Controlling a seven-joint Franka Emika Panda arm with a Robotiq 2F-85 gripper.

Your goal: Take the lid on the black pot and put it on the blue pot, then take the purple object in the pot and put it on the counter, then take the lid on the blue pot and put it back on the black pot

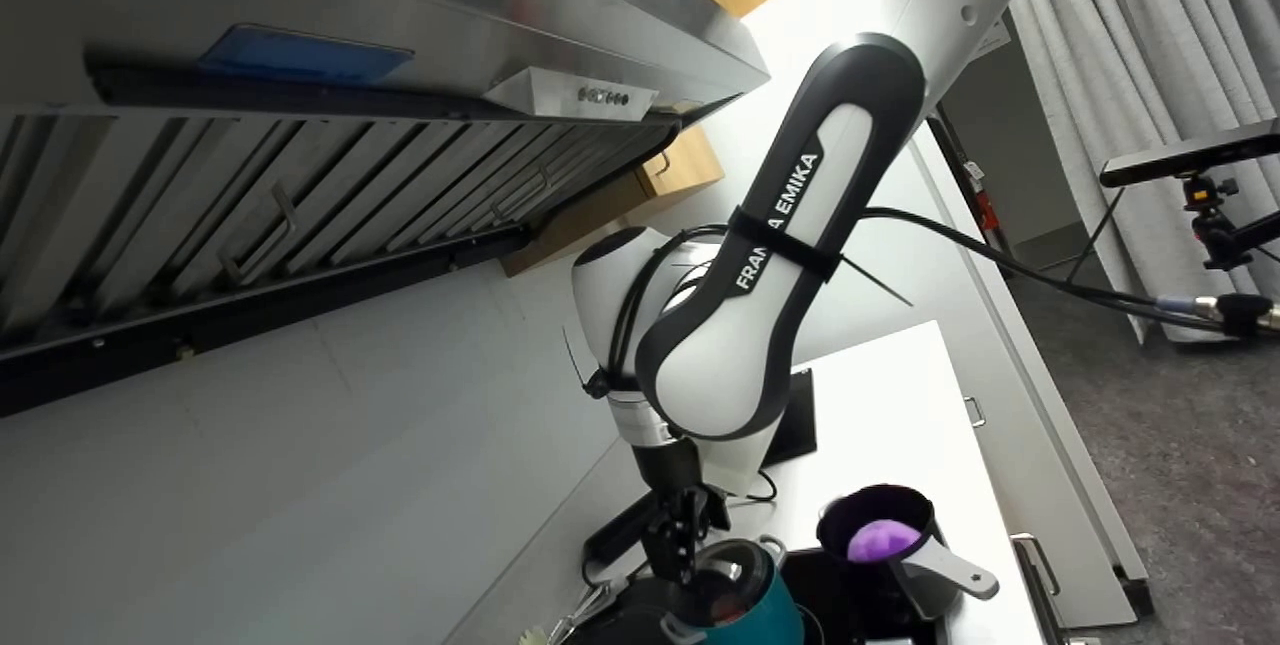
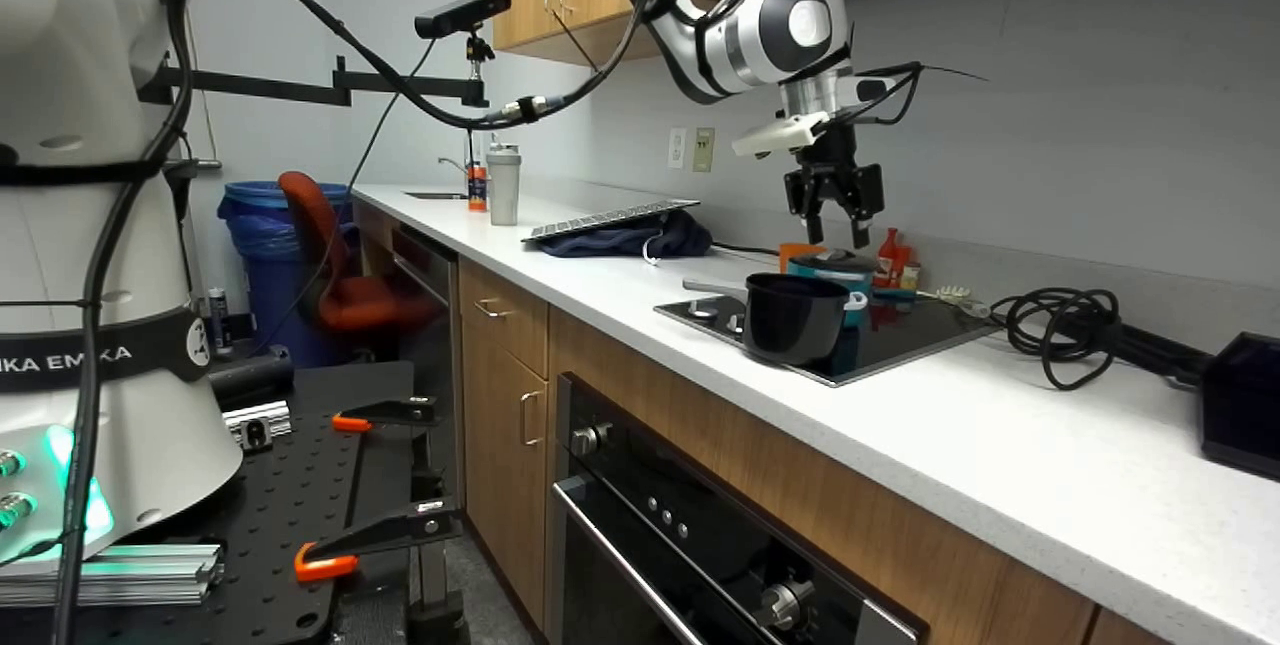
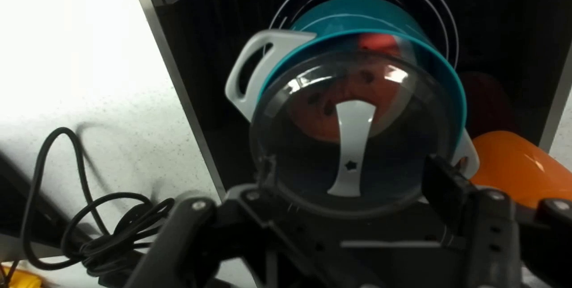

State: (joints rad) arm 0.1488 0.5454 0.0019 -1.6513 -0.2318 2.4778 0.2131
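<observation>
Tool [image 2: 838, 229] spread, see-thru lid [image 3: 328, 146] — grey hndl [image 3: 354, 147]

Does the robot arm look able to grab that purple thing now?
Probably yes: the black pot is uncovered, so the way down to the purple thing looks free, and the tool is open. It would just have to move over from the blue pot first.

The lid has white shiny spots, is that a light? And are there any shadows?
Wrist view: the white patches on the lid are glare, probably reflected light; the black cable throws a soft shadow on the counter, washed-out white at upper left; in an exterior view, the black pot partly blends into the dark cooktop.
</observation>
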